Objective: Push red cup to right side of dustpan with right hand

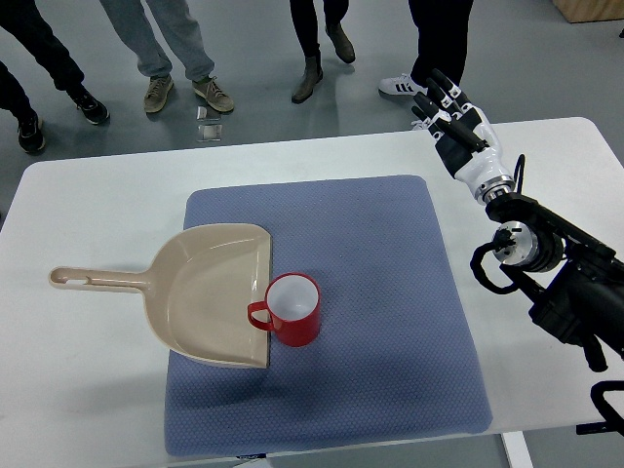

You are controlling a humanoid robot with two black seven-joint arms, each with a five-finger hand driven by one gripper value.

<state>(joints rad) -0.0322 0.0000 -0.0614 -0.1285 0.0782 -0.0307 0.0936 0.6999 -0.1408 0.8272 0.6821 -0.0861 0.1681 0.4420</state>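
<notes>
A red cup (293,310) with a white inside stands upright on the blue mat (390,292), its handle pointing left and touching the open front edge of the beige dustpan (210,292). The dustpan's handle (97,281) reaches left onto the white table. My right hand (450,110) hovers over the table's far right, well away from the cup, with fingers stretched out and holding nothing. Its arm (546,263) enters from the right edge. My left arm does not show.
The white table (97,195) carries the mat in its middle. Beyond the far edge several people stand, seen as legs and shoes (185,93). A small clear object (210,127) lies on the floor there.
</notes>
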